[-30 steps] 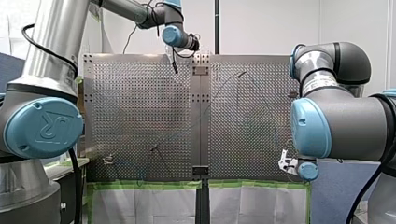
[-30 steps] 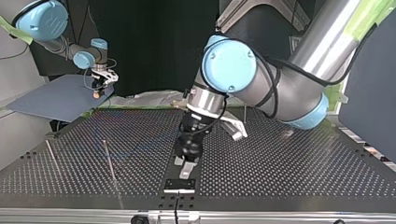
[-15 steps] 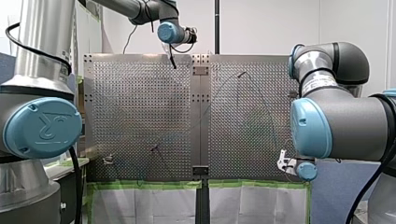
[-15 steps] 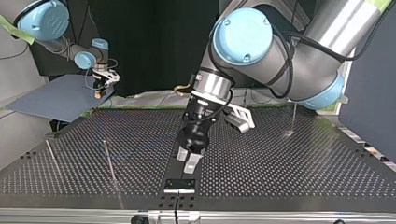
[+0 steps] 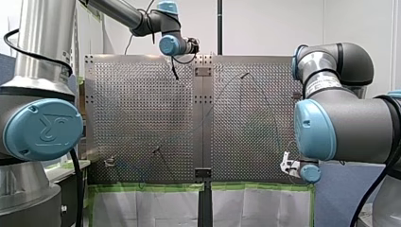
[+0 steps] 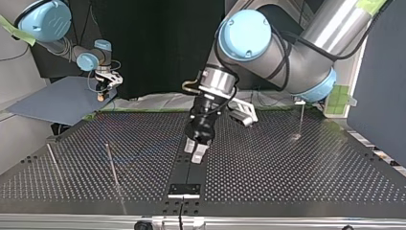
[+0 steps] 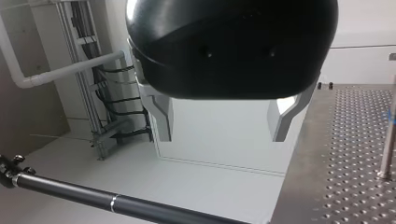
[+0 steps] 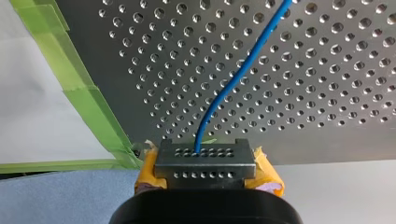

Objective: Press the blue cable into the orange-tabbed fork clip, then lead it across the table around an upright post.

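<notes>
The blue cable (image 8: 223, 99) runs out over the perforated table (image 8: 327, 93) from my right gripper (image 8: 203, 151), whose yellow-padded fingers are shut on its end. That gripper (image 5: 287, 165) hangs at the near right edge of the table in the front view. My left gripper (image 6: 196, 152) hovers above the table's centre seam, near the edge at the top view's bottom, and is open. Its fingers (image 7: 159, 116) stand wide apart with nothing between them. I cannot make out an orange-tabbed clip; a small fixture (image 5: 109, 161) sits at the front view's lower left.
Thin upright posts (image 6: 112, 165) (image 6: 52, 158) stand at the top view's left, and another post (image 6: 301, 120) at its right. One post (image 7: 387, 140) shows beside my left gripper. Green tape (image 8: 84, 93) lines the table edge by my right gripper.
My left gripper has drawn back from the table edge at the top view's bottom, its wrist turning. My right arm has not moved.
</notes>
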Action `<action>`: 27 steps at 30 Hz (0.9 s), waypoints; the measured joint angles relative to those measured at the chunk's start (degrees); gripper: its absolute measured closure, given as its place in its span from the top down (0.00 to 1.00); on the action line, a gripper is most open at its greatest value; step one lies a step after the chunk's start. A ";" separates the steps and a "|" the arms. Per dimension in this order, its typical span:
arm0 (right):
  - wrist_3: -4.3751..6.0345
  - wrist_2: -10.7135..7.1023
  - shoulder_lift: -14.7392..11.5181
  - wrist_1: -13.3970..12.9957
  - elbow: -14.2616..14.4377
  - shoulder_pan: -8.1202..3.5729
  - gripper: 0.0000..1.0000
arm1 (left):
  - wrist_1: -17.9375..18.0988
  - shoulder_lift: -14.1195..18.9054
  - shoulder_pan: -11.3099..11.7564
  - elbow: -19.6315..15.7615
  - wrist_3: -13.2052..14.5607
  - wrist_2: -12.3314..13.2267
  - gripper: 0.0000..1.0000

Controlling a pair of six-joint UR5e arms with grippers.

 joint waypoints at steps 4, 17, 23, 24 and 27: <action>0.00 0.00 0.00 0.00 0.00 0.08 0.00 | 1.87 -0.01 0.00 -1.87 0.03 0.00 1.00; 0.00 0.00 0.00 0.00 0.00 0.13 0.00 | 7.70 -0.03 0.03 -7.70 0.03 0.00 1.00; 0.00 0.00 0.00 0.00 0.00 0.18 0.00 | 10.81 -0.07 0.07 -10.81 0.07 0.00 1.00; 0.00 0.00 0.01 0.00 0.00 0.19 0.00 | 11.31 -0.07 0.08 -11.31 0.07 0.00 1.00; 0.00 0.00 0.00 0.00 0.00 0.19 0.00 | 12.99 -0.08 0.09 -12.99 0.09 0.00 1.00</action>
